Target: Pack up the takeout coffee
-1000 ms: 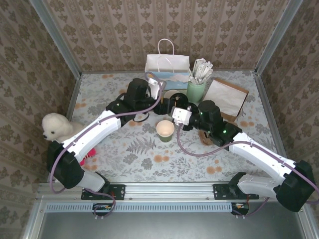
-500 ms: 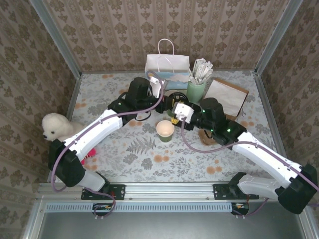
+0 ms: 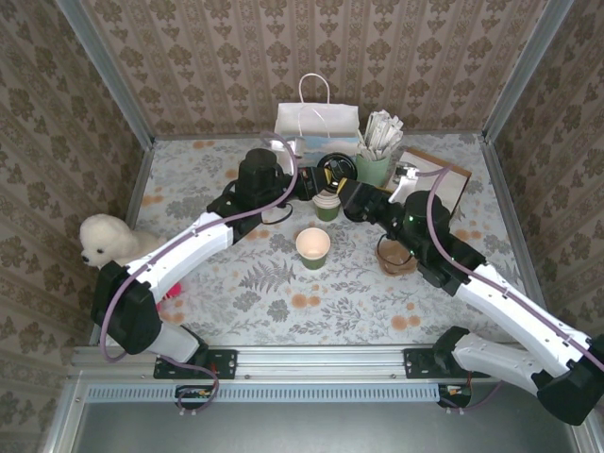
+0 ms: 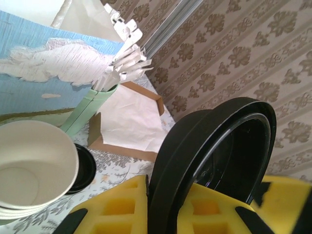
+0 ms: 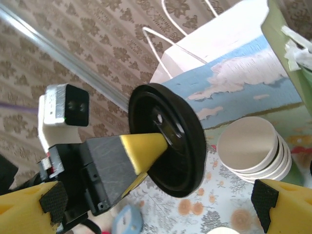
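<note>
The takeout coffee cup (image 3: 313,245), dark green and cream inside, stands lidless in the middle of the table. Its round black lid (image 3: 335,169) is up in the air at the back, held on edge. My left gripper (image 3: 319,181) is shut on that lid (image 4: 214,151), the yellow pads (image 4: 119,200) pinching its rim. In the right wrist view the lid (image 5: 170,141) sits in the left arm's yellow fingers (image 5: 144,148). My right gripper (image 5: 158,200) stands open just beside it, touching nothing. From above, the right gripper (image 3: 349,194) is right of the lid.
A stack of lidless green cups (image 3: 326,204) stands under the grippers. The pale-green holder of white sticks (image 3: 374,166) and a white-and-blue bag (image 3: 316,127) are behind. A brown-backed paper (image 3: 429,184) lies right. A plush seal (image 3: 104,241) sits at the left.
The lid passed from my right gripper to my left: the left shut on it, then the right opened and let go. Both grippers moved toward the back, away from the cup.
</note>
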Controlling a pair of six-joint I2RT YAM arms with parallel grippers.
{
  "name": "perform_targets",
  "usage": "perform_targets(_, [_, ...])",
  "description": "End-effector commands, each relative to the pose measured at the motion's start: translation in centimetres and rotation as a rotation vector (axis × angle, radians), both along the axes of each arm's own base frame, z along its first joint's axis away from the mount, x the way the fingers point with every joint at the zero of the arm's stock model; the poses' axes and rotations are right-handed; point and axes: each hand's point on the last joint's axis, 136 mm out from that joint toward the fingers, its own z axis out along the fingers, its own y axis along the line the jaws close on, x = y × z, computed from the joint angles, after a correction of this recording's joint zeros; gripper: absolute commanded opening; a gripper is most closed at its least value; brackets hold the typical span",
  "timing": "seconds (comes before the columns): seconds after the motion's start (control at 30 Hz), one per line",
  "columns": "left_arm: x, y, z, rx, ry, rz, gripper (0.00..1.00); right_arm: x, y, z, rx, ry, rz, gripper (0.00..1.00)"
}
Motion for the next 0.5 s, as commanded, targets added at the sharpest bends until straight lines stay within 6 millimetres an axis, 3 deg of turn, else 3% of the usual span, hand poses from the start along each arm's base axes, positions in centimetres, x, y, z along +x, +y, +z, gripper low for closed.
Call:
perform_targets(0.0, [0.5,0.0,2.7,-0.123,0.000,0.036,0.00,1.1,-0.4,2.4,0.169,-0.053,-0.066,1.00])
perform_targets(0.23, [0.2,-0.3,3.4,-0.148,-0.023,0.036,0.00,3.7,0.7,1.9,0.073,-0.058,-0.104,0.96])
perform_targets(0.37, [0.2,-0.2,3.1,-0.145,-0.011,0.045,0.00,4.3,0.4,2.9,0.034,-0.116,-0.131,0.84])
perform_targets(0.47, [0.4,-0.2,2.9,-0.147,-0.004,0.051,0.00,4.6,-0.1,2.7,0.032,-0.124,-0.163,0.68])
